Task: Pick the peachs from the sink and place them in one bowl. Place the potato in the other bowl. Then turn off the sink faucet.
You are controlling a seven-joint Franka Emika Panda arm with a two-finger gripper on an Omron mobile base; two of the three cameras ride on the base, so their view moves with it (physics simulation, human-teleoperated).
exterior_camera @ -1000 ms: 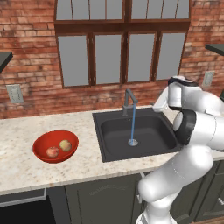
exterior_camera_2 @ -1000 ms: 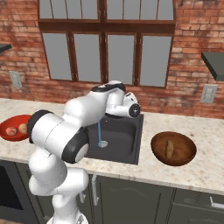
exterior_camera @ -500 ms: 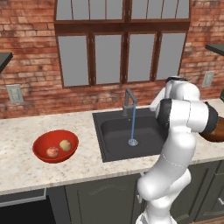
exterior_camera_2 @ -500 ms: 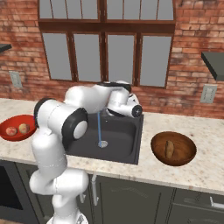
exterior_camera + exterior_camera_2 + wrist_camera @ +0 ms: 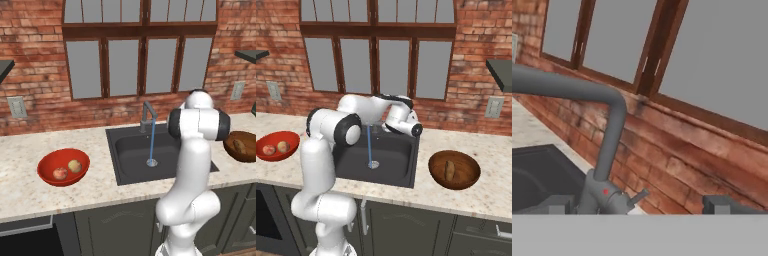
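We see our end effector (image 5: 637, 204) wide open and holding nothing, close to the faucet (image 5: 607, 150), with water running into the sink (image 5: 130, 155).

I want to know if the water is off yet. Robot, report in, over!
Gripper open, holding nothing, facing the faucet. Water running into the sink. Peaches in red bowl, potato in brown bowl. Nothing in the way.
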